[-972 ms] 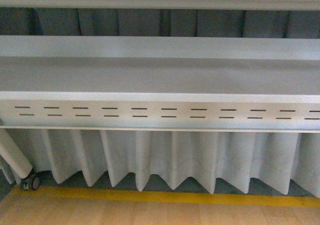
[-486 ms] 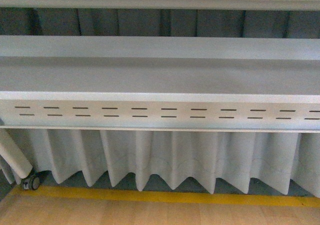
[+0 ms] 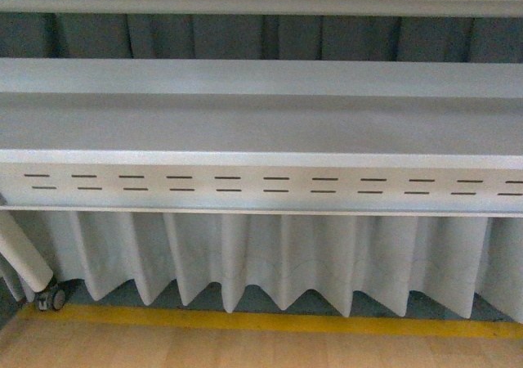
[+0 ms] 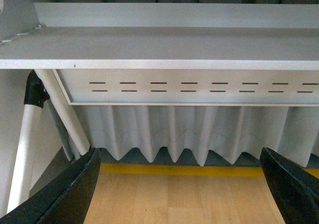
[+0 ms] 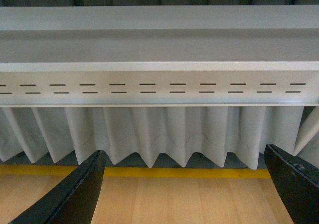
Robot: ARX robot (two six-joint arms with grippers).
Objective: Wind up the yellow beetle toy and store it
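Before white shelf, above wood floor: left end effector & right end effector both spread wide, empty, prob. ready for pickup. Yellow beetle toy not visible in any view.

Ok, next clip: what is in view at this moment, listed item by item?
shelf unit: one, pale grey, tiered, across the upper half of the front view
slotted panel: one, white with two rows of dark slots, along the unit's front edge
pleated skirt: one, white, hanging below the panel
dark curtain: one, grey, behind the shelves
floor stripe: one, yellow, at the foot of the skirt
wooden floor: light brown, nearest the camera
leg tube: one, white, slanted, far left
caster wheel: one, dark, at that leg's foot
yellow beetle toy: none in any view
left gripper: one, black, open, holding nothing
right gripper: one, black, open, holding nothing
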